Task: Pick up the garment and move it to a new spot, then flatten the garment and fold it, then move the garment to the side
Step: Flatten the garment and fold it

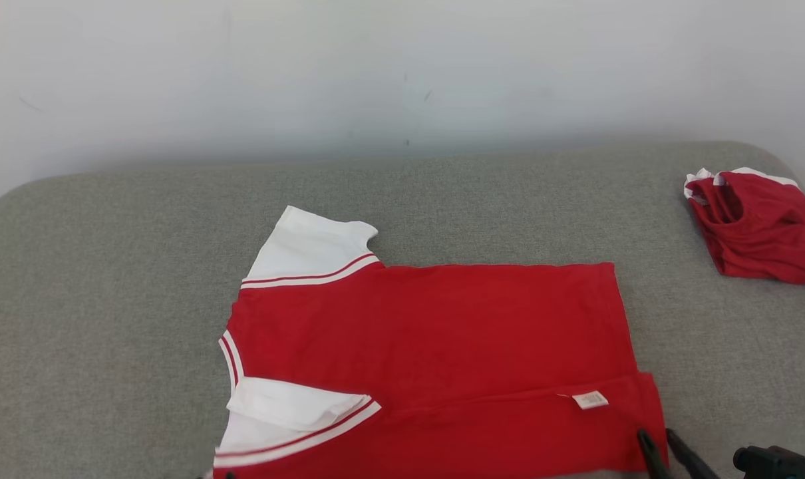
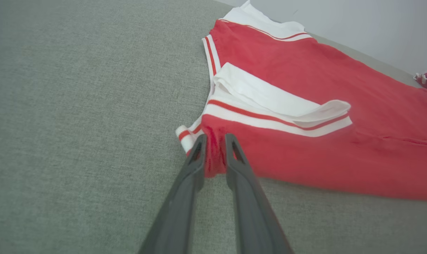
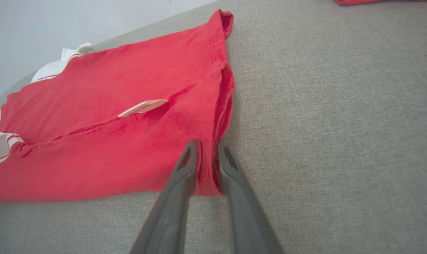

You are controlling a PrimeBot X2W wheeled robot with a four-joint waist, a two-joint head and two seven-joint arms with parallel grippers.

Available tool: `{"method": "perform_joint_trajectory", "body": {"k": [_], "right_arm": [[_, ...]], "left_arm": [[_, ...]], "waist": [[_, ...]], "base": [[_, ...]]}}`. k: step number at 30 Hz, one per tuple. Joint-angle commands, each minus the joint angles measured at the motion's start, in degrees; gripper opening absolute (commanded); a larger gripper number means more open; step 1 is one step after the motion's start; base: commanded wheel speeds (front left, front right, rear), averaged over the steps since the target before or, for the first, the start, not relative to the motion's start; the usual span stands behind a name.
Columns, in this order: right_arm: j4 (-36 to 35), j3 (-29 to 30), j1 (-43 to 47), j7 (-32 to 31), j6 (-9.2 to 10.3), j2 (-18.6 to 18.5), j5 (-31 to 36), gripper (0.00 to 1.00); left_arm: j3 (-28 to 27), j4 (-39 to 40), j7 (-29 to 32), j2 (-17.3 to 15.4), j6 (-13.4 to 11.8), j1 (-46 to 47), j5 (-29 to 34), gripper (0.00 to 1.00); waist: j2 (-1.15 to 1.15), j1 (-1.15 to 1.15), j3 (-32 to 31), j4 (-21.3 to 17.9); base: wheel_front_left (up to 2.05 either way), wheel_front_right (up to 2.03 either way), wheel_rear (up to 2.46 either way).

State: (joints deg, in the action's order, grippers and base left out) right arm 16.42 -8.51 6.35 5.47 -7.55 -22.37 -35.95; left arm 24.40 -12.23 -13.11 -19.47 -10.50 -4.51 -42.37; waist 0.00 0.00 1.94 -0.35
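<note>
The left gripper [image 2: 215, 141] sits at the near left corner of the red shirt [image 1: 442, 332]. Its two fingers [image 2: 185, 190] are part open and letting go of a bunched fold of red cloth, just beside a white band with a red stripe [image 2: 186, 135]. The shirt lies spread flat on the grey fabric-covered worktop [image 1: 110, 299], in the near middle, with its neck end to the left and its hem to the right. The far white sleeve [image 1: 309, 249] lies flat and points toward the pale wall [image 1: 376, 66]. The near white sleeve [image 1: 289, 406] is folded in over the red body. The near long edge of the shirt is also turned over onto the body, leaving a straight crease from the near sleeve to the hem. A small white label [image 1: 590, 399] lies on that crease near the right end.

The right gripper [image 3: 207, 146] is at the near right corner, where the hem layers stack. Its fingers [image 3: 178, 190] are part open and letting go of the red hem between them. Well apart at the far right edge of the worktop lies a second red and white garment [image 1: 758, 226], loosely folded.
</note>
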Motion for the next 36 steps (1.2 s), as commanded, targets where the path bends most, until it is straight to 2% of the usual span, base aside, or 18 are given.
{"method": "perform_joint_trajectory", "body": {"k": [1,9,12,14,16,23,27,36], "right_arm": [[-1.3,0.8,0.7,-0.2,0.16,0.8,0.9,1.0],[-7.2,3.7,-1.0,3.4,0.16,2.7,5.6,1.0],[-8.8,4.4,-1.5,5.4,0.16,4.1,7.4,1.0],[-9.6,4.7,-2.2,6.7,0.16,4.9,8.8,1.0],[-10.0,4.3,-2.8,7.7,0.16,5.6,10.9,1.0],[-8.7,4.5,-4.6,9.3,0.16,8.7,14.2,1.0],[-7.7,5.8,-5.0,9.7,0.16,10.7,15.1,1.0],[-6.4,7.8,-3.5,9.7,0.16,12.3,17.7,1.0]], "left_arm": [[-0.4,0.4,-0.7,-0.4,-0.7,-0.2,0.9,1.0],[-4.8,3.0,-2.1,-0.8,-2.2,0.4,5.6,1.0],[-8.6,5.8,-2.1,-0.3,-2.5,0.9,9.1,1.0],[-10.4,7.3,-2.1,-0.8,-2.7,0.8,13.8,1.0],[-12.6,9.3,-2.1,0.6,-2.8,0.2,16.2,1.0],[-17.8,12.3,-2.1,3.7,-0.6,-1.9,21.5,1.0],[-18.6,12.0,-2.1,3.8,1.9,-2.8,26.2,1.0],[-20.3,8.3,-2.1,7.2,7.7,-3.4,29.6,1.0]], "waist": [[0.0,0.0,-0.2,0.0],[0.0,0.0,-1.7,-0.2],[0.0,0.0,-2.1,-0.2],[0.0,0.0,-2.4,-0.3],[0.0,0.0,-2.7,-0.4],[0.0,0.0,-3.3,-0.7],[0.0,0.0,-3.5,-0.7],[0.0,0.0,-3.4,-0.7]], "base": [[0.0,0.0,0.0],[0.0,0.0,0.0],[0.0,0.0,0.0],[0.0,0.0,0.0],[0.0,0.0,0.0],[0.0,0.0,0.0],[0.0,0.0,0.0],[0.0,0.0,0.0]]}}
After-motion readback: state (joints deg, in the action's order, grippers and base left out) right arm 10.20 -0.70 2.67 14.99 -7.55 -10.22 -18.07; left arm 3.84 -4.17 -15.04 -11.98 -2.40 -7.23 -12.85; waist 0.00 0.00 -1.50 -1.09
